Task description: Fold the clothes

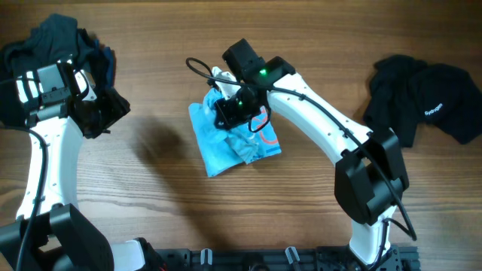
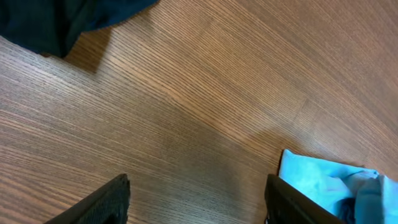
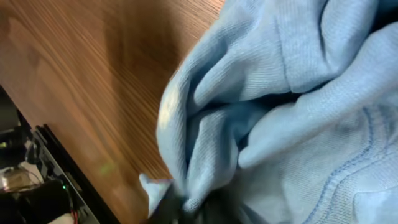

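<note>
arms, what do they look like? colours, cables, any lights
Both arms have smooth white links with bulky black joint housings: the right arm and the left arm. Thin black cables run along them. The right hand is black, with a small green light lit on the wrist block.

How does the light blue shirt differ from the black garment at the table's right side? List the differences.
Colour: the blue shirt is light blue; the black garment is black with small white lettering. Place: the blue shirt sits mid-table, the black garment near the right edge. Contact: the right gripper is on the blue shirt; nothing touches the black garment. Both lie rumpled on the wooden table.
</note>
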You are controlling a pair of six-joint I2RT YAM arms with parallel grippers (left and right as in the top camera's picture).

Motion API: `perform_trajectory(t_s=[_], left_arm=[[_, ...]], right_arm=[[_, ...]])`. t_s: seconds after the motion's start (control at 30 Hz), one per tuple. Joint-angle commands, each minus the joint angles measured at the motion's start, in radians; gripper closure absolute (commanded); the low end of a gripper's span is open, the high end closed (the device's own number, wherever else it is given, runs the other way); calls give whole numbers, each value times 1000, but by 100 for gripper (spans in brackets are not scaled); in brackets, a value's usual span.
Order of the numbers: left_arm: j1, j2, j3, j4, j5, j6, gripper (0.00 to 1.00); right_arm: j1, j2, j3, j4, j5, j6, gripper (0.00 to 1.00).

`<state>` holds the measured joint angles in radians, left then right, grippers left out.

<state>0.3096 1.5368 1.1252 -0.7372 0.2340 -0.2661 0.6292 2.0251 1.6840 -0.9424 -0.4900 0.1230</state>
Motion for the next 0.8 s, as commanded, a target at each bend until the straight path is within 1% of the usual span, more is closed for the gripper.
perform_trajectory(t_s=[0.0, 0.07, 0.2, 0.3, 0.57, 0.67, 0.77], left_arm=[[2, -18, 1, 1, 8, 24, 31], [2, -18, 1, 3, 8, 24, 30], [2, -18, 1, 3, 8, 24, 30], [2, -18, 1, 3, 8, 24, 30], [-6, -18, 1, -2, 16, 24, 31], [-28, -18, 1, -2, 16, 24, 31], [-52, -18, 1, 0, 16, 24, 31]], right_arm=[[44, -9, 24, 12, -64, -32, 25], [76, -9, 24, 5, -76, -45, 19], [121, -9, 24, 5, -56, -42, 17], [122, -9, 24, 4, 14, -2, 18], [79, -7, 24, 19, 370, 110, 24], [78, -3, 23, 35, 441, 128, 26], [76, 15, 19, 52, 446, 144, 27]])
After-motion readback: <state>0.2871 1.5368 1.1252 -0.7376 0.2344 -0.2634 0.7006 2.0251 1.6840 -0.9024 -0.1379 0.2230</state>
